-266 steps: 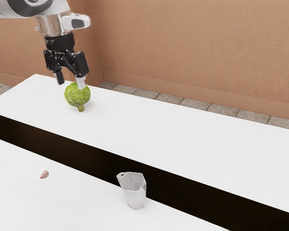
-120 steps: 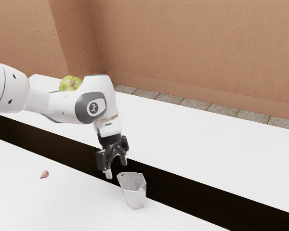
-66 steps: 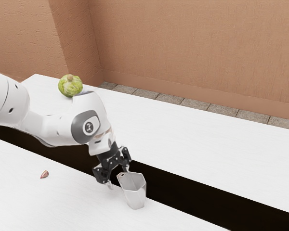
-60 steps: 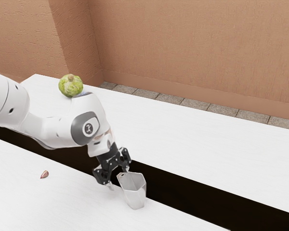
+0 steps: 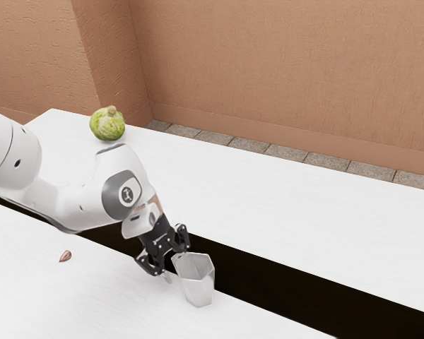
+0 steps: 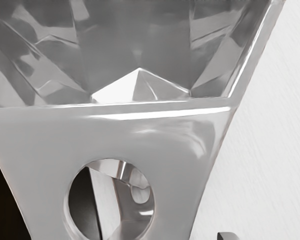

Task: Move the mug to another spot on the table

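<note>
From the side I see my hand (image 5: 168, 258) low over the near table (image 5: 71, 296), tilted toward the exterior view's right. It is spread, one finger on each side of the flat handle tab at the rim of the mug (image 5: 198, 281). I cannot make out either finger pressing on the tab. The mug stands upright at the near table's far edge, right beside the dark gap (image 5: 283, 286) that splits the two white tops.

The wrist camera adds what the side view cannot. The mug (image 6: 140, 135) sits right under the hand, its faceted inside visible down to a pointed bottom. The tab has a round hole through it, and pale table (image 6: 275, 150) shows beside it. The side view alone gives the wider layout.

Counted: one mug, one hand and two table tops. One green cabbage (image 5: 107, 123) rests on the far table (image 5: 304, 205), well apart from the mug. One small brown object (image 5: 65, 256) lies on the near top, toward the exterior view's left of the hand.
</note>
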